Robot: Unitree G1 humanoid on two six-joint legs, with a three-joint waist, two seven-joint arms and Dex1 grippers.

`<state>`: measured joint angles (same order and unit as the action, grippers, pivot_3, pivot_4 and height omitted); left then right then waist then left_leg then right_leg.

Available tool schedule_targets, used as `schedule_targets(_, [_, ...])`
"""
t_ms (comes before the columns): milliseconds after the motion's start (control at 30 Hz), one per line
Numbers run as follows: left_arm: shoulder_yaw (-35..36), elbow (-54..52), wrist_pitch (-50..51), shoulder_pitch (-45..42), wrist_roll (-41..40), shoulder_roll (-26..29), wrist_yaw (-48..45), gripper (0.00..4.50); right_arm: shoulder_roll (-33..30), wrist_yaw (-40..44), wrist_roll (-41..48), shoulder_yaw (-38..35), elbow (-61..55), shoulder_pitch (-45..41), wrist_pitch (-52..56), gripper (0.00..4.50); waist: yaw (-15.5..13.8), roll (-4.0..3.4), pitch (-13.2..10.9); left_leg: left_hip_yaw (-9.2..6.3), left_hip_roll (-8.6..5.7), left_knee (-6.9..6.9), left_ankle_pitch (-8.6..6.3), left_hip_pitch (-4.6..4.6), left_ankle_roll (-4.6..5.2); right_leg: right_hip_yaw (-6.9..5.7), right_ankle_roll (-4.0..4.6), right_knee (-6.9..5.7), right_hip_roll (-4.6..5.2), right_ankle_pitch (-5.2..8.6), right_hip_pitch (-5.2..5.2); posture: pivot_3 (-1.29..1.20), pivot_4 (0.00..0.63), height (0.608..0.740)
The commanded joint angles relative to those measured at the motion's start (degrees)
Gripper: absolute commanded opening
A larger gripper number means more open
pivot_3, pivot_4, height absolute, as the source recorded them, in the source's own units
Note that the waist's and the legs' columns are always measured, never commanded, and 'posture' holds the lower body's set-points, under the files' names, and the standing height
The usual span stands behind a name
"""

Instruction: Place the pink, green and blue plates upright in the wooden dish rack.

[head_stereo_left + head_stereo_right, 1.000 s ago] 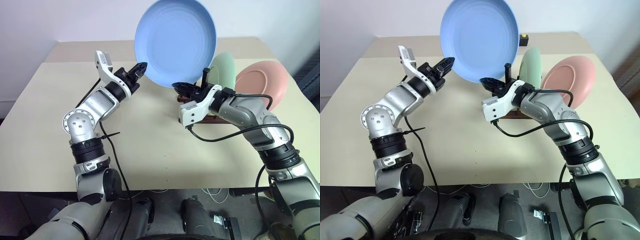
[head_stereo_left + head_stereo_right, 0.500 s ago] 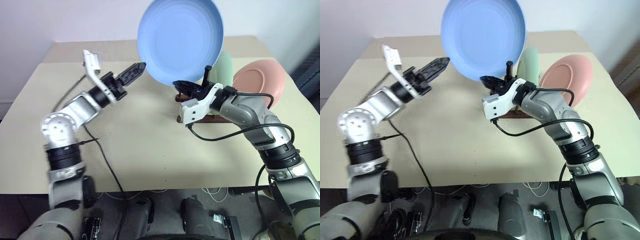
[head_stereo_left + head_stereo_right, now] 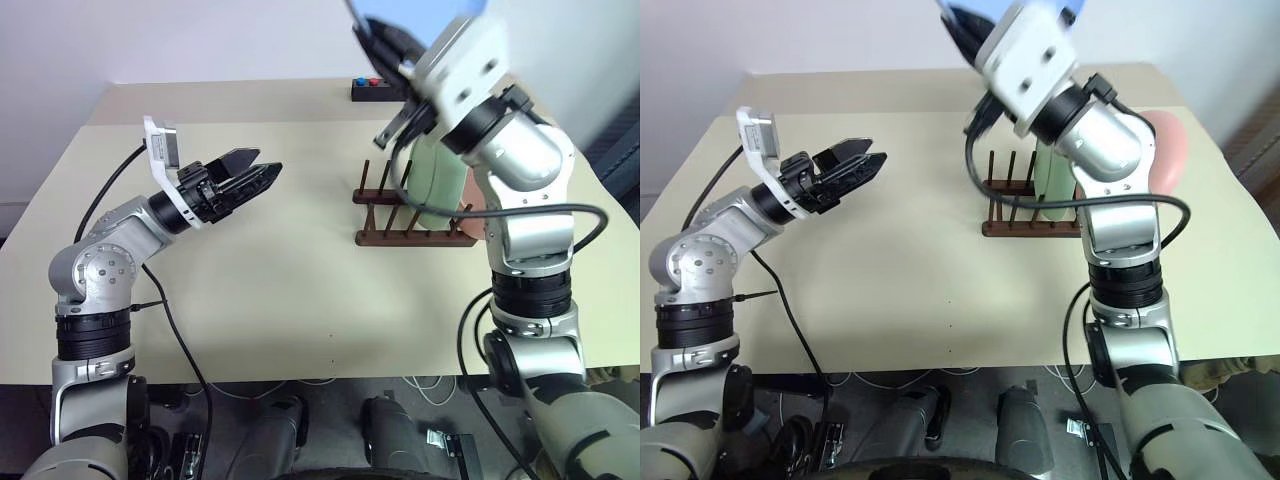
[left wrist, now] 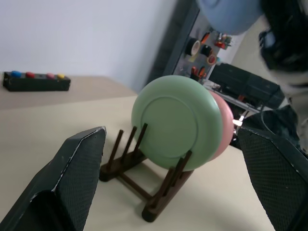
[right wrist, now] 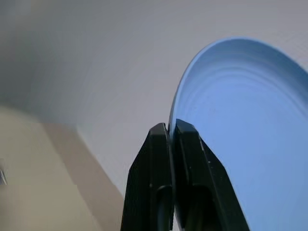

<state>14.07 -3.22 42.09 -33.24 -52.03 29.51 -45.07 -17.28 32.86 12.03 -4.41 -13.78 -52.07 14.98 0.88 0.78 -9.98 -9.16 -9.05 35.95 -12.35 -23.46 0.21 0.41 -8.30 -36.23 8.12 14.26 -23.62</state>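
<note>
Two of the three plates were already in place. We saw the green plate [image 4: 177,121] standing upright between the pegs of the wooden dish rack [image 3: 412,222], and the pink plate [image 4: 224,124] standing upright just behind it, the two close together toward one end of the rack. In the head views only a strip of the green plate and a sliver of pink showed behind our right arm.

What was left was the blue plate [image 5: 245,134]. We held it in our right claw [image 5: 171,131], whose two black fingers were pinched tight on the plate's rim, with the plate raised high above the bench [image 3: 280,280] and above the rack, so high that only its lower edge showed at the top of the head views. We judged the task about two thirds done, with the last plate in hand but not yet lowered toward a slot.

Our left claw [image 3: 262,172] hung over the bench well to the left of the rack, its fingers spread wide and grasping nothing.

As for the rack itself, several pairs of pegs on the side nearer our left claw stood bare, so there seemed room for the blue plate in front of the green one. A black button box [image 3: 376,88] lay at the far edge of the bench, apart from the rack.
</note>
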Motion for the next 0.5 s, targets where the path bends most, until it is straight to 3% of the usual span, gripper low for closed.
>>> schedule_targets(33, [-0.24,-0.75,-1.95,-0.42,1.75,0.31,-0.56,4.45,3.96,-5.99,17.24,-9.41,-2.69,-2.69,11.03,0.00,0.02,0.00,0.00,0.00,0.02,-0.02,0.00,0.00,0.00,0.01,0.02,0.00,-0.02,-0.01,-0.01,0.00,0.150,0.740])
schedule_targets(267, [-0.94,-0.69,-1.31,-0.82,2.01,-0.21,-1.21,4.45,8.37,-17.11,51.79,-19.58,-3.57,-2.79,25.75,0.00,0.14,-0.09,-0.05,0.01,0.09,-0.13,-0.15,0.00,0.26,0.10,0.09,0.00,-0.11,-0.05,-0.10,0.00,0.150,0.740])
schedule_targets(400, [-1.64,-1.50,-1.51,-0.55,2.43,-0.37,-1.30,4.45,6.96,-21.79,61.89,-20.32,-3.58,-0.58,28.47,0.00,0.19,-0.12,-0.05,0.05,0.12,-0.25,-0.14,0.00,0.24,0.27,0.15,-0.02,-0.20,-0.09,-0.27,0.00,0.150,0.740])
schedule_targets(500, [-1.73,-1.73,-1.44,-0.59,2.56,-0.44,-1.40,4.45,5.25,-22.93,64.38,-19.32,-4.10,1.42,28.82,0.00,0.17,-0.12,-0.05,0.11,0.17,-0.29,-0.14,0.00,0.24,0.32,0.16,-0.02,-0.24,-0.10,-0.32,0.00,0.150,0.740])
